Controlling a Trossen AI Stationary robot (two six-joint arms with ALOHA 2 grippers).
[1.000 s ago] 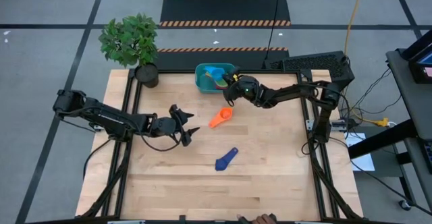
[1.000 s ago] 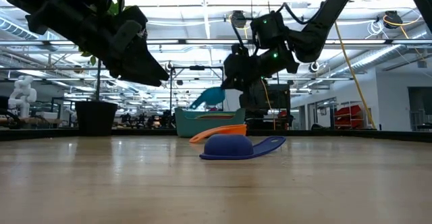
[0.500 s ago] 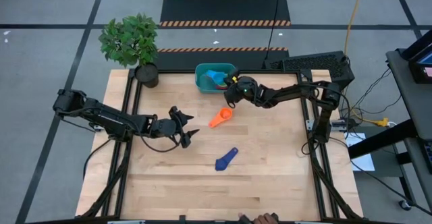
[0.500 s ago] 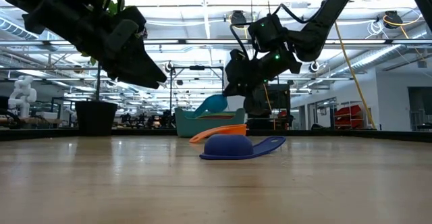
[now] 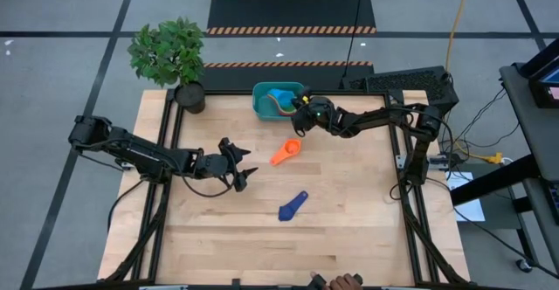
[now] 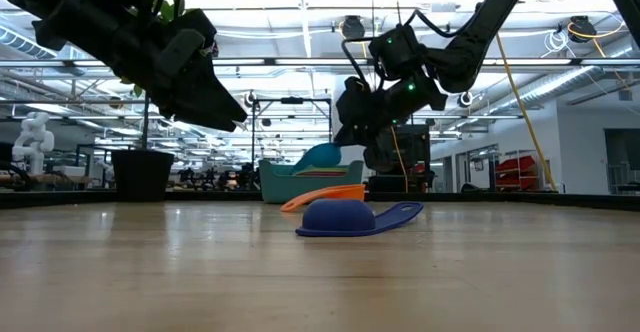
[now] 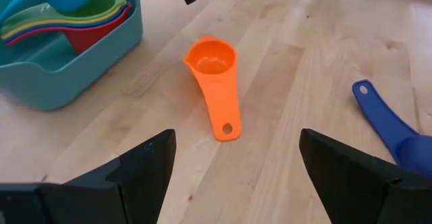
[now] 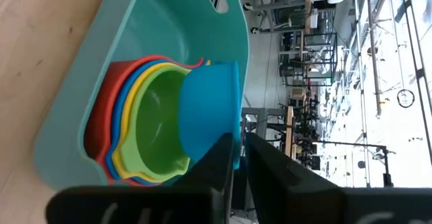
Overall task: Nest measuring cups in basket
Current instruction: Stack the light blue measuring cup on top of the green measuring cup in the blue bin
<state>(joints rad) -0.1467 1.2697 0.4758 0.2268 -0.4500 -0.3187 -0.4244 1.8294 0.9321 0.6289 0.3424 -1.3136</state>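
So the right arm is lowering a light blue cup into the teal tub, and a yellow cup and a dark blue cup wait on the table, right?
Nearly. The waiting round plastic cup beside the dark blue cup is orange, not yellow, as the left wrist view shows. The right end effector does hold the light blue cup over the teal plastic tub.

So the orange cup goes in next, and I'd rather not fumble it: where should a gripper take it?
By its flat handle, I'd say. The orange cup sits tipped on the table with the handle sloping down to touch it and clear on both sides, so come from above, fingers across its width.
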